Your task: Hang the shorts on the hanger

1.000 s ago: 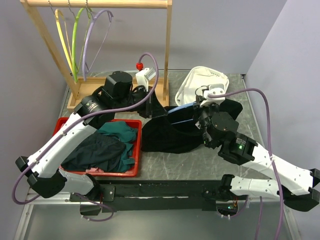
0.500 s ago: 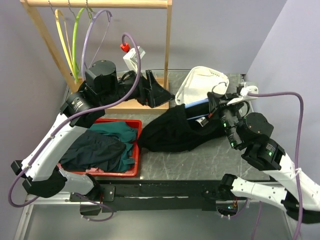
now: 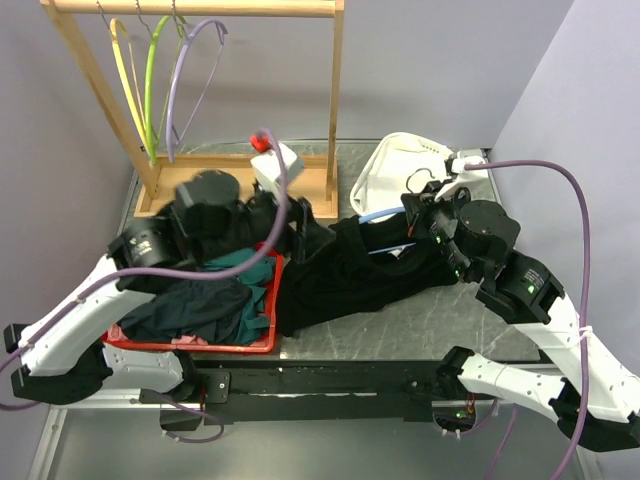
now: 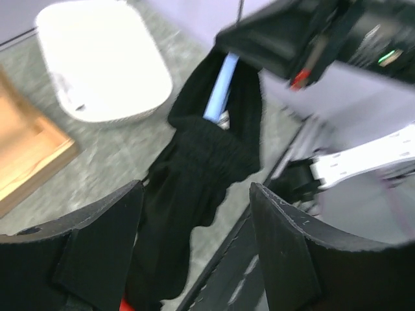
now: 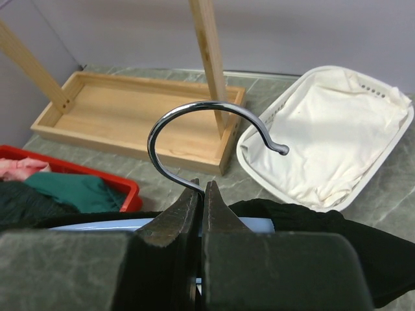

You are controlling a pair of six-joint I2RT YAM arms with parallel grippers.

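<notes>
Status: limp black fabric shorts [image 3: 345,275] over thin light-blue plastic hanger [image 4: 219,91], axis 8-to-2 o'clock.
Right gripper [image 5: 202,188] clamps metal hook [image 5: 207,104]; left gripper [image 4: 198,191] apart, nearer 8 o'clock end.

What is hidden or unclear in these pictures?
- Top view: the shorts cover most of the hanger.
- Right wrist view: the right tool hides where the hook joins the hanger.
- Left wrist view: the picture is blurred, and the left tool covers the shorts' lower end.
</notes>
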